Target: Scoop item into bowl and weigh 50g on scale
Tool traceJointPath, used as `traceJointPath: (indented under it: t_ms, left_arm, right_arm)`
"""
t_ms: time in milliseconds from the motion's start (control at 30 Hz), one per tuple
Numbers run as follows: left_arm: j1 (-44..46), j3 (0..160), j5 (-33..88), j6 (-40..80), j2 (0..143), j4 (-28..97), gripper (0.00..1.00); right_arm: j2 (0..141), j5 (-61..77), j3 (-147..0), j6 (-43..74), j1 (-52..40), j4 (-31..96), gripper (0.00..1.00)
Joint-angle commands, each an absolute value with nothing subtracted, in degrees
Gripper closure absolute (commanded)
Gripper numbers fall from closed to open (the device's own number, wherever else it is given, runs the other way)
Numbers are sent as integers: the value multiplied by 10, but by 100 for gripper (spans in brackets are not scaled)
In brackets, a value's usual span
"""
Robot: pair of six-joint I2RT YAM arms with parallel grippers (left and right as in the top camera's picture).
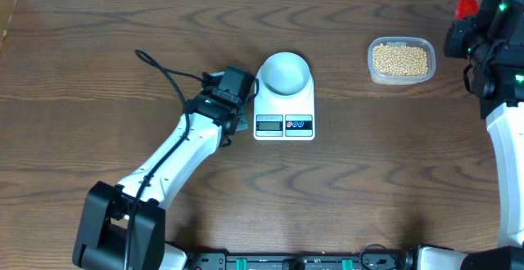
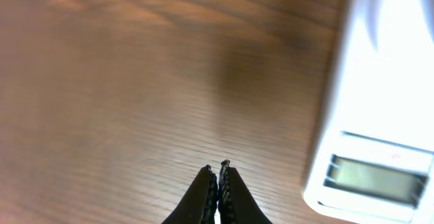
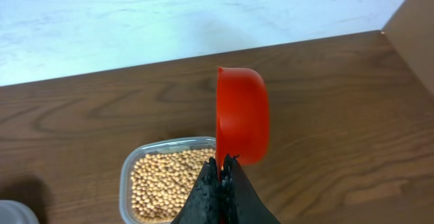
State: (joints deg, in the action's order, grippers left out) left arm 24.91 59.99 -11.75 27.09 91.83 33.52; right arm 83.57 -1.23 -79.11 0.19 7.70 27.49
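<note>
The white bowl (image 1: 285, 72) stands empty on the white scale (image 1: 270, 135), near the table's middle. The tan beans (image 1: 400, 60) fill a clear plastic tub (image 1: 372, 67) at the back right. My left gripper (image 2: 218, 166) is shut on nothing, low over bare wood just left of the scale's display (image 2: 373, 178). My right gripper (image 3: 224, 159) is shut on the handle of a red scoop (image 3: 242, 115). The scoop (image 1: 467, 6) hangs on its side, above and to the right of the tub, with the beans (image 3: 169, 183) below it.
The left arm (image 1: 188, 139) stretches from the front left toward the scale. The right arm (image 1: 499, 49) stands along the right edge. A pale wall (image 3: 203, 20) runs behind the table's far edge.
</note>
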Motion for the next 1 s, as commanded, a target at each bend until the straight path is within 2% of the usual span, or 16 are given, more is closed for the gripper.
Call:
traceJointPath:
  t_ms: [0,633,967]
  left_arm:
    - [292,606,-81,187,917,320,93]
    - [440,606,-81,157,1019,145,93]
    - [442,606,-81,163,1024,140,93]
  right_arm:
    - [836,4,-801,4,83,272,99]
    - [836,67,-801,12,82,279,99]
    - [836,67,-801,12,82,294,99]
